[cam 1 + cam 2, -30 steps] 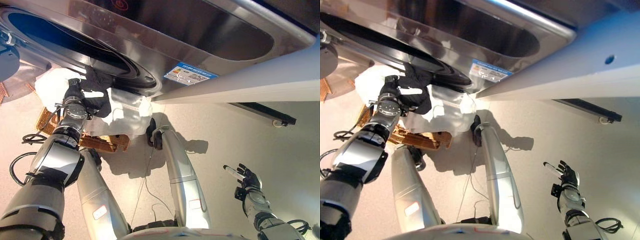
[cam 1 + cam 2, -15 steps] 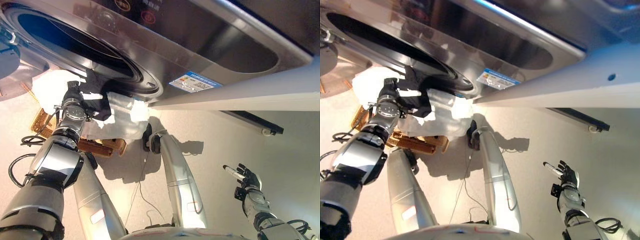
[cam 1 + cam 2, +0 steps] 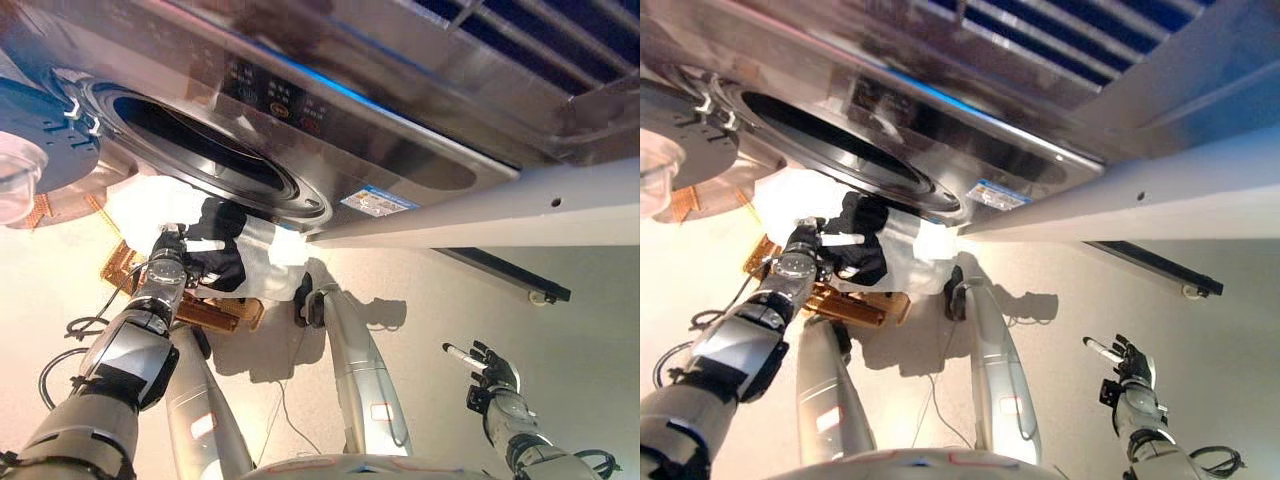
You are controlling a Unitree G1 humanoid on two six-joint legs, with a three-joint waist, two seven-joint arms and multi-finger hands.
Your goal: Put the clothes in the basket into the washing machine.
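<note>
The left hand (image 3: 170, 245) is raised in front of the silver front-loading washing machine (image 3: 400, 150), its fingers curled round a black garment (image 3: 222, 252) that hangs bunched just below the lower rim of the round dark drum opening (image 3: 200, 150); the garment has not entered the drum (a white-tipped finger lies across the dark cloth). Beneath and behind the black garment a heap of white clothes (image 3: 270, 250) is piled in the woven brown wicker basket (image 3: 215, 312), which stands on the pale floor (image 3: 420, 300) close against the machine's front; the white cloth spills over the basket's near edge and hides most of its inside. The machine's round door (image 3: 40, 140) stands swung open at the left edge of the view, beside the drum opening. The right hand (image 3: 490, 368) is held low at the lower right, well apart from basket and machine, over bare floor; its fingers are spread and relaxed, grasping nothing.
</note>
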